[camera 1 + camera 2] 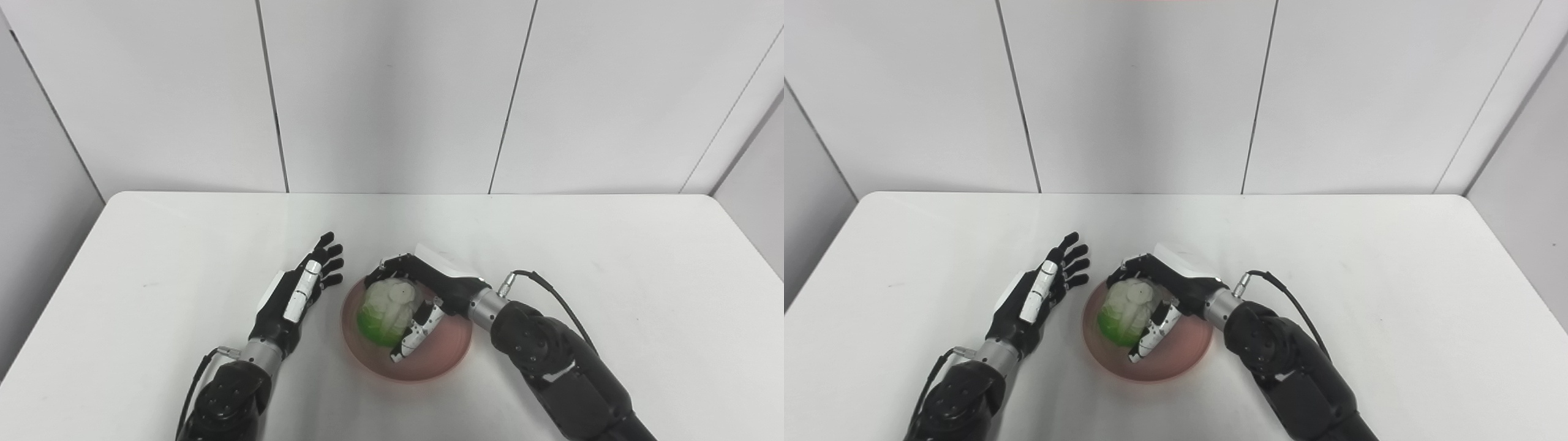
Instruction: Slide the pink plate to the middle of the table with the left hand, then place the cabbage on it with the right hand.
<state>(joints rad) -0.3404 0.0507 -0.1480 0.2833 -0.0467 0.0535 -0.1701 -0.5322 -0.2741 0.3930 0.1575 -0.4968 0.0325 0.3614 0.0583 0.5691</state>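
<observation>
One cabbage [386, 312] on pink plate [441, 358]

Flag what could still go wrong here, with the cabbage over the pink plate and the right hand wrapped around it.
1. The right hand is closed around the cabbage; if the fingers snag on opening, the round cabbage might roll off the shallow pink plate.
2. The cabbage sits toward the plate's left side, so it could tip over that rim.
3. The left hand, open beside the plate, could nudge it if it moves right.
</observation>
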